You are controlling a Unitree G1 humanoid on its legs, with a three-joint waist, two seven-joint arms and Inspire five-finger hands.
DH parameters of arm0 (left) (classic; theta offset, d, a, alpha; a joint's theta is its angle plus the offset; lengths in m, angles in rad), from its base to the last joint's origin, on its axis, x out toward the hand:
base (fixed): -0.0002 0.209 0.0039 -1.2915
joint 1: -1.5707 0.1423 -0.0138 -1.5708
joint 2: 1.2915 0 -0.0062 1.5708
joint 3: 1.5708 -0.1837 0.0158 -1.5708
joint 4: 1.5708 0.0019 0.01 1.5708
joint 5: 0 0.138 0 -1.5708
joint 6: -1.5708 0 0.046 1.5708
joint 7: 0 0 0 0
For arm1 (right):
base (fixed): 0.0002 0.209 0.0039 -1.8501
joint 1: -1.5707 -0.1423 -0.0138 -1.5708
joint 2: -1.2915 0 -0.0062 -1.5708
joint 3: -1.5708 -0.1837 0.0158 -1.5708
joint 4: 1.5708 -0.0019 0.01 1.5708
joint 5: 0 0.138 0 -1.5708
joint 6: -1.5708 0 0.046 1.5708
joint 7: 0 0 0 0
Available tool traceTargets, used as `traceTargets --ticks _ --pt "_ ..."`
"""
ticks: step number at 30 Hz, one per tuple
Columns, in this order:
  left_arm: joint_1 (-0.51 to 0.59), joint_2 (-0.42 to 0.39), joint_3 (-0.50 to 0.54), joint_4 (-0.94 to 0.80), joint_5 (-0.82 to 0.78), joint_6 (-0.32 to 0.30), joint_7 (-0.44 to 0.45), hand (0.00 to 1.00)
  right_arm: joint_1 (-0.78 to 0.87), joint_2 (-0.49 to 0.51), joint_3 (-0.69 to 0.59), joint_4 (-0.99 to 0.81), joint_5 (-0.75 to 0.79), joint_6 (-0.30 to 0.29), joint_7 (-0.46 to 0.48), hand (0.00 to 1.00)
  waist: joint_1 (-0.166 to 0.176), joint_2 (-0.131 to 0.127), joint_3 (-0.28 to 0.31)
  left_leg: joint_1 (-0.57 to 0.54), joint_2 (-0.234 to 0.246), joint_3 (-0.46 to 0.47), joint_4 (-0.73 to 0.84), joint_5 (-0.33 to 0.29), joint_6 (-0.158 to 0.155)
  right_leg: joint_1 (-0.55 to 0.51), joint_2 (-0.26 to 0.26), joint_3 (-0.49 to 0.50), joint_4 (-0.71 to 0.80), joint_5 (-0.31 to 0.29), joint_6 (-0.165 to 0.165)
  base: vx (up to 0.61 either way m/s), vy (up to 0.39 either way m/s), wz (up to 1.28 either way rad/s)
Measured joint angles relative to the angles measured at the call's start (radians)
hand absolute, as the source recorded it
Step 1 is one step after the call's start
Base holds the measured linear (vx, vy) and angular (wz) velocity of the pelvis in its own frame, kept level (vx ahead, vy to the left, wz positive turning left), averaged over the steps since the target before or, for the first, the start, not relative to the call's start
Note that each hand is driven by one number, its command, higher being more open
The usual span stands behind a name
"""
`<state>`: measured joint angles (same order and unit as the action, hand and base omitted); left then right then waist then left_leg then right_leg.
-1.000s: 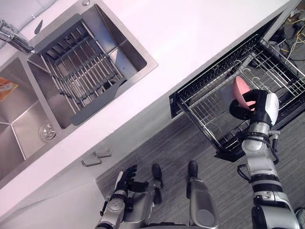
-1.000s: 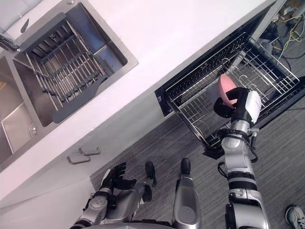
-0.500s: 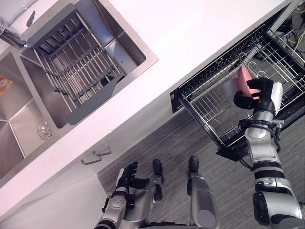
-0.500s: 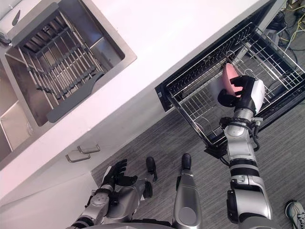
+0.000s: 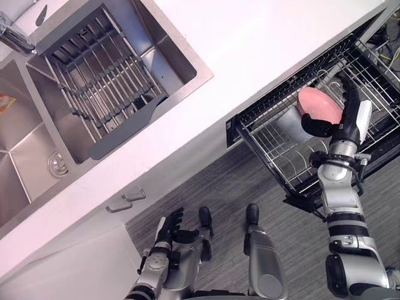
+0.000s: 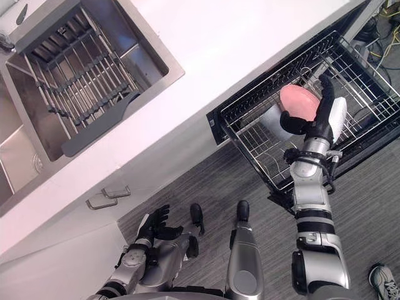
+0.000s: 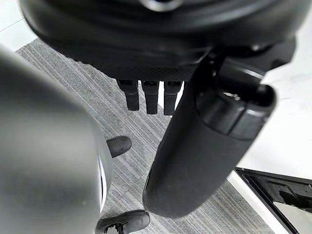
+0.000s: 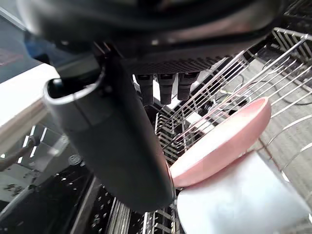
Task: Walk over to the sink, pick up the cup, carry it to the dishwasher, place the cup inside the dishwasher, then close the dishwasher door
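Observation:
The cup, pink outside and inside, lies on its side in the pulled-out wire rack of the dishwasher. My right hand is right beside it, fingers straight and pointing over the rack, thumb under the cup's side. In the right wrist view the cup's pink rim rests against the rack wires just past my straight fingers; nothing is curled round it. My left hand hangs low by my side, fingers straight, with nothing in it.
The dishwasher's dark door hangs open below the rack, over the grey floor. A white counter runs across, with the steel sink and a grey drainer at the left. Cabinet handles sit below. Cables lie at the far right.
My right hand's fingers have uncurled from the cup and now stand straight. The cup has been let go in the rack. The camera has shifted a little.

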<state>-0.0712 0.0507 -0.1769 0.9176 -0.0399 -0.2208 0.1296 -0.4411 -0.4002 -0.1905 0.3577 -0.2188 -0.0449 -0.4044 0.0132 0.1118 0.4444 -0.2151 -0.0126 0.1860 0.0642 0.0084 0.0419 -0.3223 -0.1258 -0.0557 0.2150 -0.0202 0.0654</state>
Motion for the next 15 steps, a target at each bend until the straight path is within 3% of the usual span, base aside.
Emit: traceTargets --ticks 11,15 --pt "-0.004 0.007 0.002 -0.001 0.015 0.019 -0.006 0.90 0.200 0.076 0.020 -0.228 -0.050 -0.003 0.017 0.90 -0.005 -0.021 0.009 0.060 0.003 -0.015 -0.014 -0.001 -0.001 0.089 0.005 -0.017 -0.057 0.016 0.002 0.01 0.007 0.02" --pt "-0.001 0.015 0.014 0.006 0.062 0.030 -0.023 0.90 0.302 0.095 0.019 -0.354 -0.079 -0.036 0.045 0.90 -0.018 -0.048 -0.005 0.093 0.003 -0.028 -0.033 -0.001 -0.002 0.131 0.008 -0.032 -0.085 0.016 0.003 0.03 0.011 0.06"
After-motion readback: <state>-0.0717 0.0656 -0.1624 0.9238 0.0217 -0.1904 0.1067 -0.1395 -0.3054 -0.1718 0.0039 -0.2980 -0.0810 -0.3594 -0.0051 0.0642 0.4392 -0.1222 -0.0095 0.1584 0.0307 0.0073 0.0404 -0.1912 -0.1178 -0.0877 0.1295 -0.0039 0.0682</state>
